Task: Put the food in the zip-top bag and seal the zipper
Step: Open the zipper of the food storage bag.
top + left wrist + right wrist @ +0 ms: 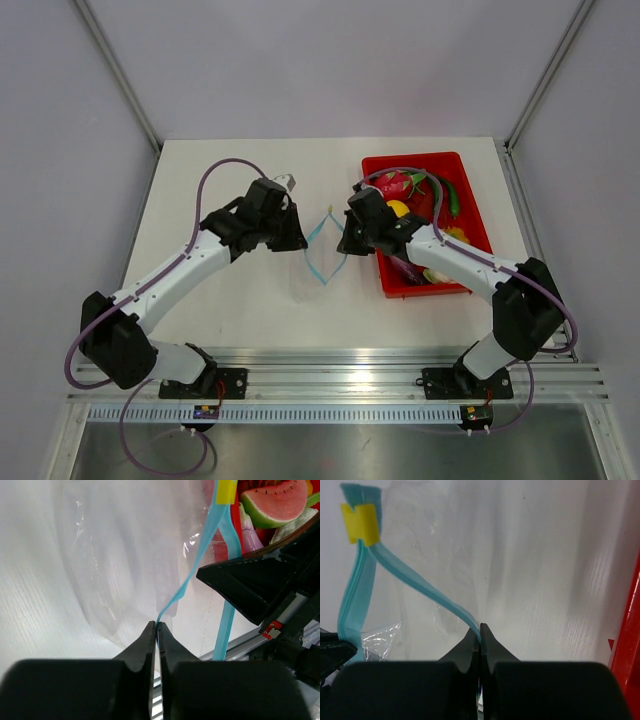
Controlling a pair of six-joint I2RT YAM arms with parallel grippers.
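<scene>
No word, number or brand can be read in any of the views. The left base label [207, 411] and the right base label [474, 412] are too small to make out. The yellow tab [360, 524] on the zipper [420, 587] is plain. The small red mark [271, 628] on the black arm part shows no letters.

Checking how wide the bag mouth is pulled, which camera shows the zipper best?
Top external: the whole zipper forms an open loop there. The left and right wrist views each show only a close, partial stretch of it.
</scene>
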